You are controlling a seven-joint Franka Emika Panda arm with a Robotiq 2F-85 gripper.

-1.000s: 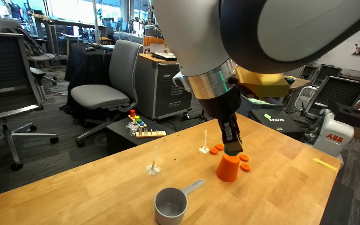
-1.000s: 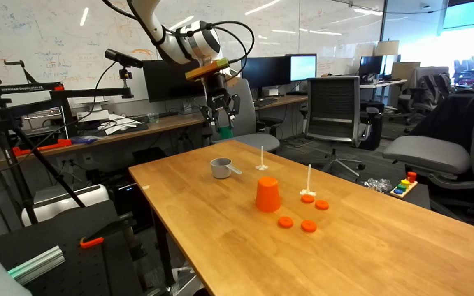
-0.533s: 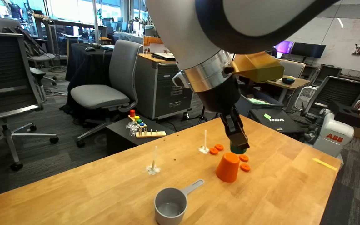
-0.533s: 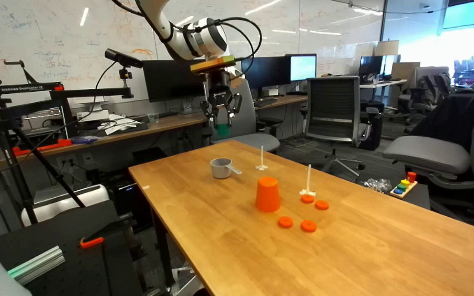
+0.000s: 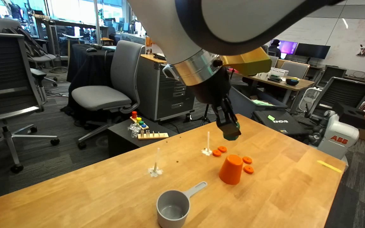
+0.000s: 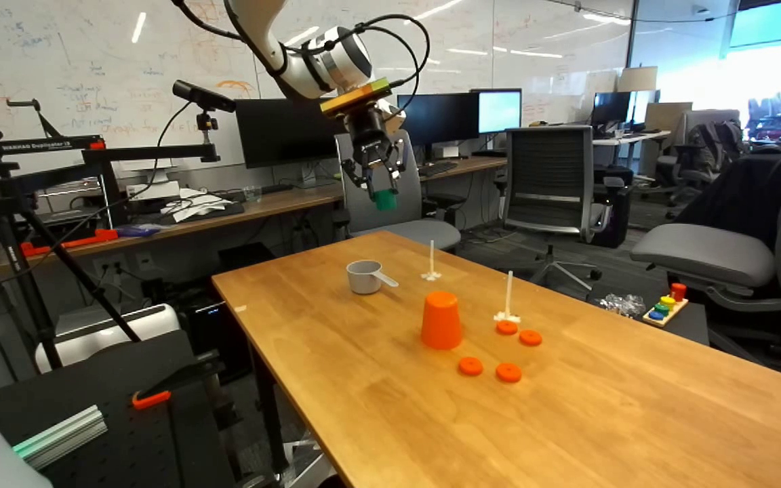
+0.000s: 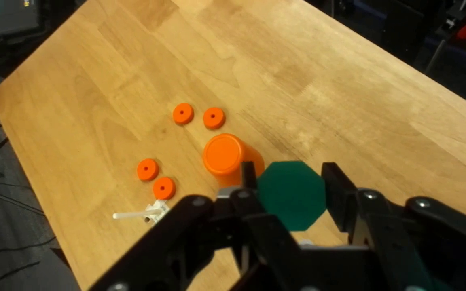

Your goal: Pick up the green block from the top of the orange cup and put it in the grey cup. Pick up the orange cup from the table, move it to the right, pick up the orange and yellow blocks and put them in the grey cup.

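My gripper (image 7: 291, 184) is shut on an eight-sided green block (image 7: 291, 200). It holds the block in the air, well above the table; the block also shows in both exterior views (image 5: 231, 137) (image 6: 385, 199). The orange cup (image 5: 231, 171) stands upside down on the table with nothing on top, and lies above and left of the block in the wrist view (image 7: 222, 153). The grey cup (image 5: 169, 221) stands upright with its handle toward the table's middle; it looks empty, and it also shows in an exterior view (image 6: 363, 279). No yellow block shows on the table.
Several orange discs (image 6: 470, 367) lie flat near the orange cup, in two pairs. Two thin white sticks stand upright on the table (image 5: 208, 142) (image 5: 156, 161). A yellow tape strip (image 5: 329, 166) is near a table edge. A side table holds toy pegs (image 5: 152, 136).
My gripper has risen and shifted with the green block in it, tilting slightly. The block hangs farther from the orange cup in the view where they looked close. The cups and discs have not moved.
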